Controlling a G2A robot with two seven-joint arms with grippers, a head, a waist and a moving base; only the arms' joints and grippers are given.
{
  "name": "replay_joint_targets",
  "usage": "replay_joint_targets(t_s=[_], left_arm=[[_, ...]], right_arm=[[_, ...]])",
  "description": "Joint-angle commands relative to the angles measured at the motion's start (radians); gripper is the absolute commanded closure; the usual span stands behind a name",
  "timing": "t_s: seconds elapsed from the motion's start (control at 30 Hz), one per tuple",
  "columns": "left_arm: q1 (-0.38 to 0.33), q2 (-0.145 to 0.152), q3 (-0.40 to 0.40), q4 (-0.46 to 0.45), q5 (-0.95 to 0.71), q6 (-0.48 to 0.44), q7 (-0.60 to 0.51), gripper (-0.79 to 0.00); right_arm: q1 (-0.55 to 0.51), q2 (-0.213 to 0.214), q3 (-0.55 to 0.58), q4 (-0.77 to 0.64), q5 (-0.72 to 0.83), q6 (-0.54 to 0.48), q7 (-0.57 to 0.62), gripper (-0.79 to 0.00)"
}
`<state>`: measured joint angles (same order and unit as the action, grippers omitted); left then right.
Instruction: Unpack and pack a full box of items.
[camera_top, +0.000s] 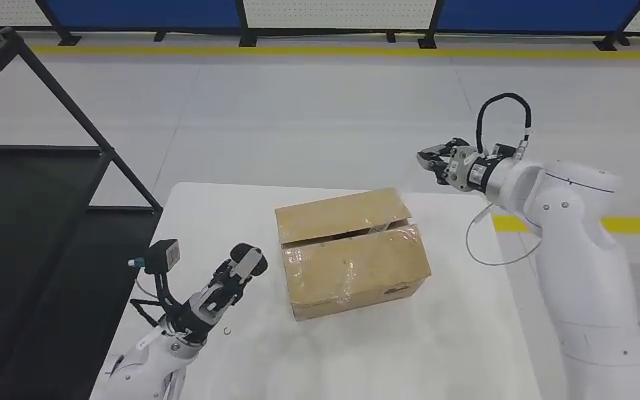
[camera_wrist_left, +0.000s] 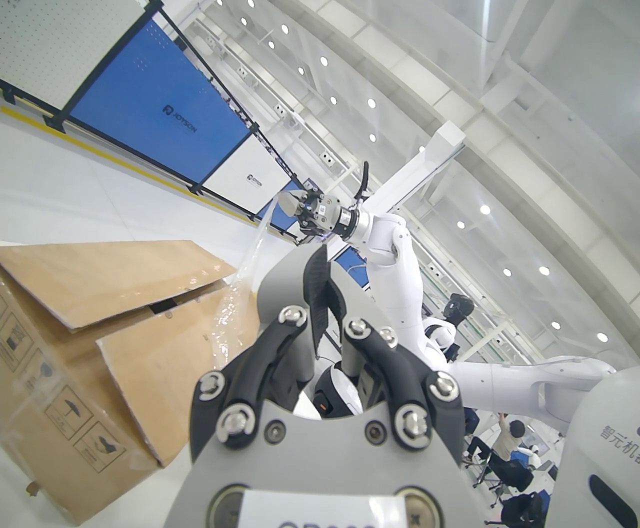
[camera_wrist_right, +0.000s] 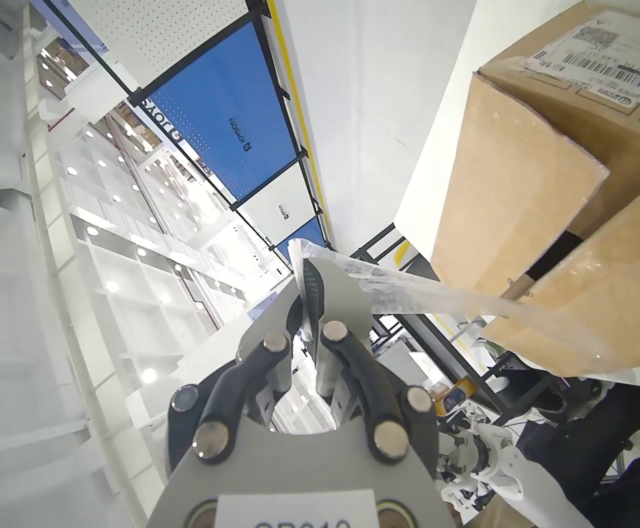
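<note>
A brown cardboard box (camera_top: 350, 255) lies in the middle of the white table (camera_top: 450, 340), its top flaps slightly parted along the seam. My right gripper (camera_top: 432, 157) hangs above and beyond the box's far right corner, shut on a strip of clear tape (camera_wrist_right: 425, 295). The strip stretches from the gripper's fingertips (camera_wrist_right: 307, 280) down to the box's seam (camera_wrist_right: 550, 260). The same tape (camera_wrist_left: 257, 240) and the right gripper (camera_wrist_left: 290, 202) show in the left wrist view behind the box (camera_wrist_left: 100, 300). My left gripper (camera_top: 250, 262) is raised higher than the box's top, off its left side, shut with nothing in it.
A black metal frame (camera_top: 60, 200) stands off the table's left side. Bare table surface lies in front of the box and to its right. Blue and white panels (camera_top: 340, 12) line the far side of the floor.
</note>
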<state>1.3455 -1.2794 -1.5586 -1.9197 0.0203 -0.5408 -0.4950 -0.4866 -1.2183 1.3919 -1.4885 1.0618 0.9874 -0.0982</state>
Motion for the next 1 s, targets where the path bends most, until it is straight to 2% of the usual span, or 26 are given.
replay_joint_targets(t_s=[0.0, 0.2, 0.4, 0.77, 0.97], left_arm=[[0.011, -0.001, 0.011, 0.007, 0.012, 0.006, 0.023, -0.785], [0.038, -0.004, 0.084, 0.034, 0.045, 0.004, 0.049, -0.785], [0.012, -0.009, 0.155, 0.103, 0.078, -0.004, 0.073, -0.785], [-0.042, -0.019, 0.234, 0.153, 0.204, -0.094, 0.192, -0.785], [-0.058, -0.025, 0.261, 0.154, 0.302, -0.102, 0.273, -0.785]], right_arm=[[-0.007, -0.002, 0.010, -0.010, 0.033, -0.020, -0.014, 0.000], [0.003, -0.017, 0.027, -0.028, 0.179, -0.047, -0.141, 0.000], [0.014, -0.024, 0.053, -0.053, 0.336, -0.042, -0.214, 0.000], [0.024, -0.033, 0.086, -0.217, 0.630, -0.169, -0.418, 0.000], [0.048, -0.033, 0.068, -0.323, 0.689, -0.245, -0.498, 0.000]])
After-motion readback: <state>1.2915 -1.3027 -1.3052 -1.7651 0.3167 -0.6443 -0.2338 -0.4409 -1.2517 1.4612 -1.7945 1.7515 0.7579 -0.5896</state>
